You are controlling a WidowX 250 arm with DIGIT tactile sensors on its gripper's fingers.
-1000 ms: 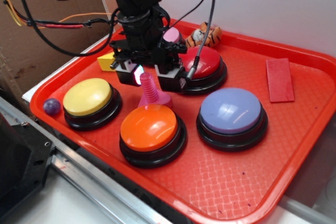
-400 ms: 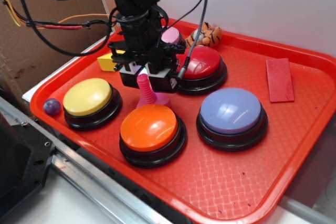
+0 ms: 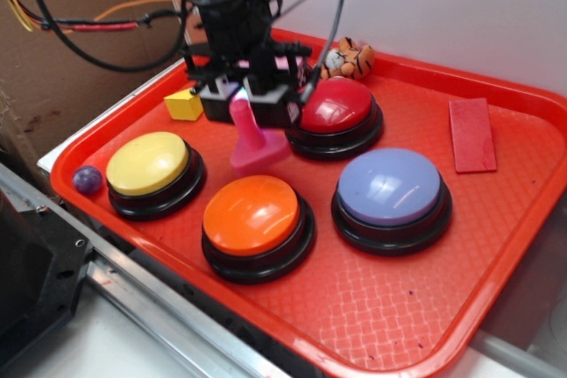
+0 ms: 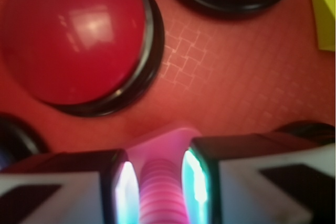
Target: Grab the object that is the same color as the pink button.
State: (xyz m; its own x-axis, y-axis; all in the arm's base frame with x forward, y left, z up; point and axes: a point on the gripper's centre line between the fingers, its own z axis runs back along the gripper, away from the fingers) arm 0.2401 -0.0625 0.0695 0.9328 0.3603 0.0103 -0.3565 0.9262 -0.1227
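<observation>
Pincer [image 4: 160, 187] tight around pink bolt [image 4: 160, 195]

A red tray [image 3: 372, 307] carries everything. Just right of the fingers [image 3: 276, 111] sits the red button [image 3: 335, 112]; behind them, mostly hidden, the pink button [image 3: 285, 63]. Below the fingers lies the orange button [image 3: 255, 219], left the yellow button [image 3: 151, 170], yellow wedge [image 3: 184, 104] and purple ball [image 3: 87, 180]. Farther right are the lavender button [image 3: 392, 192], red block [image 3: 471, 135] and tiger toy [image 3: 350, 59].

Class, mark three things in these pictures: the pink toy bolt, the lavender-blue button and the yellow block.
pink toy bolt [image 3: 250, 141]: exterior view, on its ribbed shaft below the jaws.
lavender-blue button [image 3: 389, 186]: exterior view, middle of the dome.
yellow block [image 3: 184, 104]: exterior view, its front face.
</observation>
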